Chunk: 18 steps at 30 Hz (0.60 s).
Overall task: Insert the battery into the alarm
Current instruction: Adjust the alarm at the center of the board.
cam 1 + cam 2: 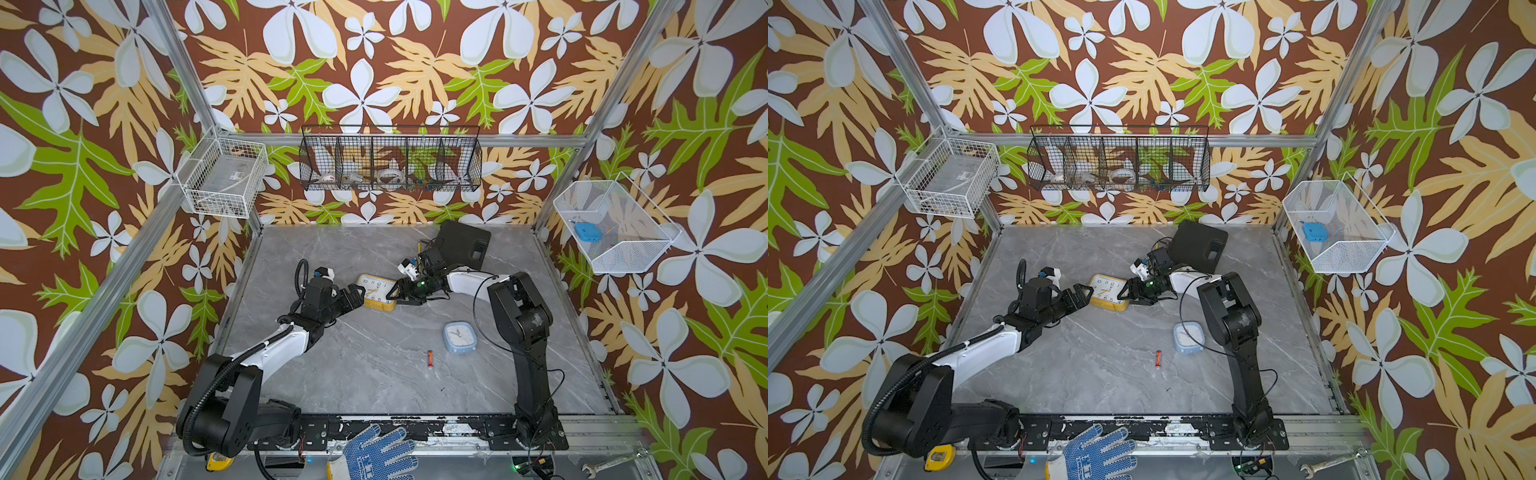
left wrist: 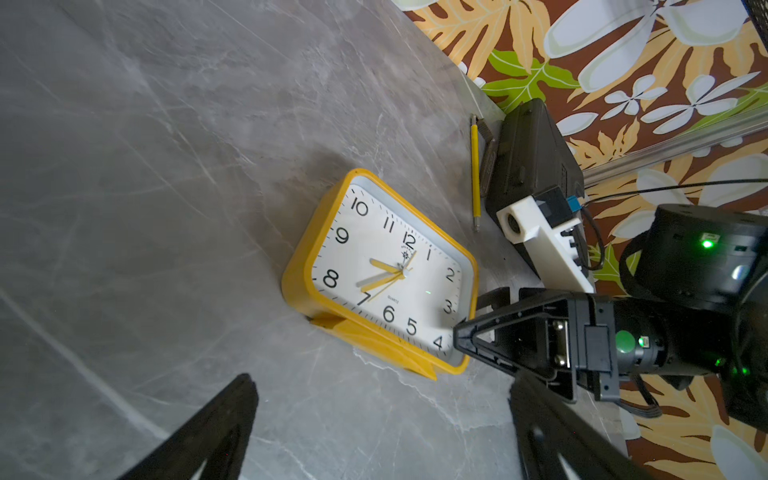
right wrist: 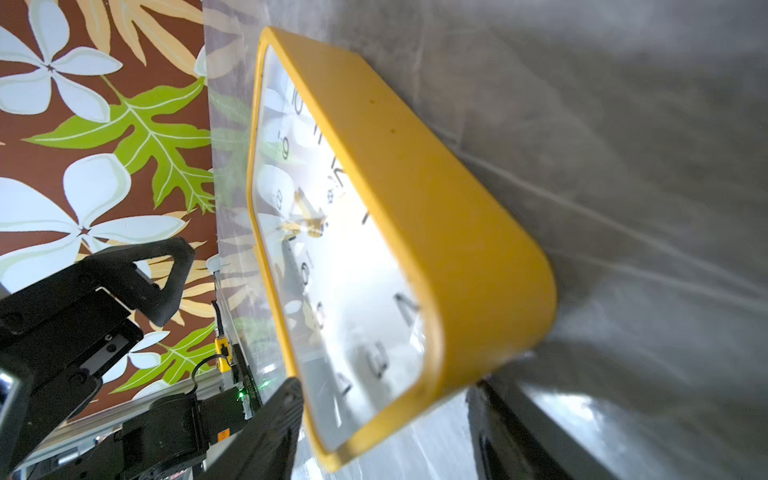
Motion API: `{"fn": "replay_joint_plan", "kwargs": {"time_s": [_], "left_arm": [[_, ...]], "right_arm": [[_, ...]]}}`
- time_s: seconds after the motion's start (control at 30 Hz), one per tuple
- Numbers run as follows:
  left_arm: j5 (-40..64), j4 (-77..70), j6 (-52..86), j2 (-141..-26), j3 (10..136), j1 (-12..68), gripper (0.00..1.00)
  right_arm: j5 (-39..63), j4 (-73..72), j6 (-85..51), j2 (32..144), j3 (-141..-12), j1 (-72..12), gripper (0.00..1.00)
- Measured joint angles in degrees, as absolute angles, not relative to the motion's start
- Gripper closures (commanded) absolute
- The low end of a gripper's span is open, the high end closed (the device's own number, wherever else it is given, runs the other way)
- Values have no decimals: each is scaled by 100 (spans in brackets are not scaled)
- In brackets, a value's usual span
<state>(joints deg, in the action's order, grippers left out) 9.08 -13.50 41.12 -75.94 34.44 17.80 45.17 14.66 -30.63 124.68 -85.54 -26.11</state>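
The alarm is a yellow clock (image 1: 376,291) (image 1: 1108,291) lying face up mid-table. My left gripper (image 1: 358,296) (image 1: 1086,293) is open just short of its left edge; in the left wrist view the clock (image 2: 386,274) lies beyond the wide-apart jaws of the left gripper (image 2: 382,386), with bare table between them. My right gripper (image 1: 394,296) (image 1: 1123,296) is open with one finger on each side of the clock's near right corner (image 3: 415,208); a gap shows beside the far finger (image 3: 511,428). The red battery (image 1: 430,358) (image 1: 1158,358) lies alone nearer the front.
A small blue clock (image 1: 459,337) (image 1: 1189,337) sits face up just left of the right arm's upper link. A black box (image 1: 463,245) (image 2: 532,166) stands at the back right, with a thin yellow tool (image 2: 475,174) beside it. Wire baskets (image 1: 390,162) hang on the walls.
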Motion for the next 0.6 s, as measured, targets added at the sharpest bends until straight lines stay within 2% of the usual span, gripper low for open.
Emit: {"fn": "replay_joint_plan", "kwargs": {"time_s": [0.13, 0.3, 0.4, 0.43, 0.47, 0.6], "left_arm": [[906, -1347, 4123, -7505, 3450, 1872, 4], [843, -1323, 4056, -7424, 3555, 2034, 4], [781, -1299, 4027, -7395, 3684, 2165, 4], [781, -1302, 4016, -7393, 3726, 2206, 4], [779, -1299, 3999, -7393, 3765, 2244, 4], [779, -1308, 3892, -7413, 3861, 2344, 4]], "right_arm": [[4034, 1955, -2744, 12488, -9019, -2571, 20], [3194, 2602, -2064, 12075, -9225, -2517, 18], [2491, 2877, -1345, 11284, -8982, -2495, 18], [2231, 2930, -965, 10908, -8820, -2497, 15], [1966, 2945, -617, 10573, -8654, -2528, 0], [554, 3015, 1120, 9336, -7579, -3166, 0]]}}
